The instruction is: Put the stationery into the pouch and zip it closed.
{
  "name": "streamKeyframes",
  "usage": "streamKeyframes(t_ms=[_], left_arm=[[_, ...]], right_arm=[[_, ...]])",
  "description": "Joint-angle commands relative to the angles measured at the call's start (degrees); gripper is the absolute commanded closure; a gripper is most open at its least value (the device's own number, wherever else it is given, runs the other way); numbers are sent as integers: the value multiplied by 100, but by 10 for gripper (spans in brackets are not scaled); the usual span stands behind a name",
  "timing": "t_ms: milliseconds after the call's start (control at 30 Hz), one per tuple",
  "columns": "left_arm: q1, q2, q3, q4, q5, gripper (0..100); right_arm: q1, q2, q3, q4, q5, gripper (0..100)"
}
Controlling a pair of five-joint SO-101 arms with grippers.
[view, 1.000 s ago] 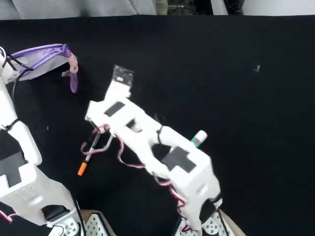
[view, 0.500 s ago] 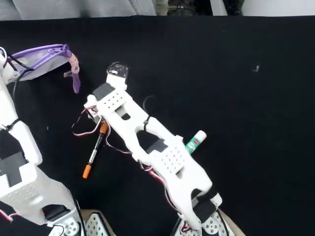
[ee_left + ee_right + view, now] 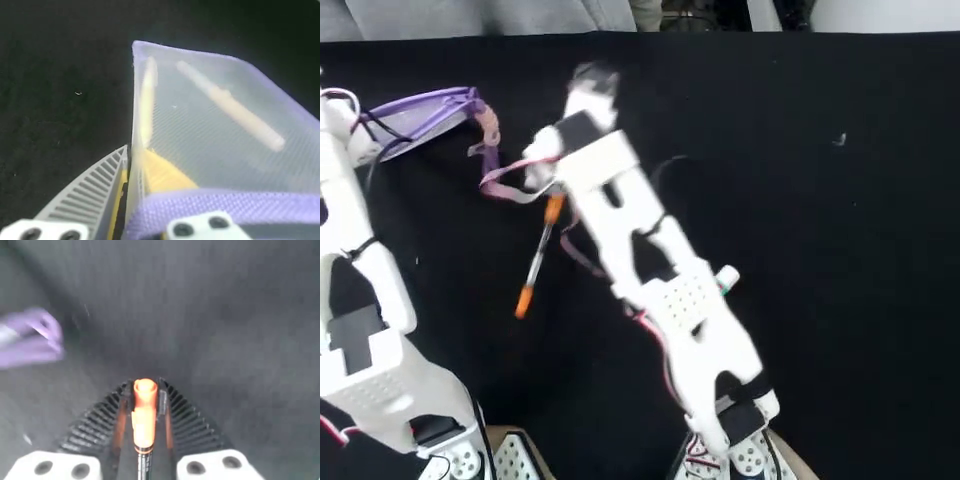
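The right gripper [image 3: 145, 390], clamped on the orange-capped pen [image 3: 538, 258], has lifted it off the table [image 3: 820, 250] and swung it over, so the pouch [image 3: 420, 115], pinched by the left gripper [image 3: 131, 150], now lies just ahead of it, and insertion looks next.

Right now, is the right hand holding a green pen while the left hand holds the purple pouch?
Not green: the right wrist view shows the right hand holding an orange-tipped pen while the left hand holds the purple pouch.

Black table [image 3: 840, 230], glue stick [image 3: 726, 276] lying on it
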Motion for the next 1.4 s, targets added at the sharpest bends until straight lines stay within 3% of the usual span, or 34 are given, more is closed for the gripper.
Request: streamKeyframes(t_ms=[0,133,467,900,1100,1367], left_arm=[[374,-53,-708,545,44,970],[866,-26,-1209,1002,44,970],[1824,-26,-1982,1697,70,970],[2193,-26,-1569,1890,88,971],[2246,-26,-1332,1890,88,971],[2255,-26,-1323,1890,79,971]], right_arm=[[835,-84,-1420,167,545,988],[1389,-154,-2396,132,905,988],[2163,-1446,-2316,-774,1108,988],[1890,-3477,-2316,-800,1081,988],[1705,-4558,-2316,185,1064,988],[1697,-5815,-2114,229,1099,988]])
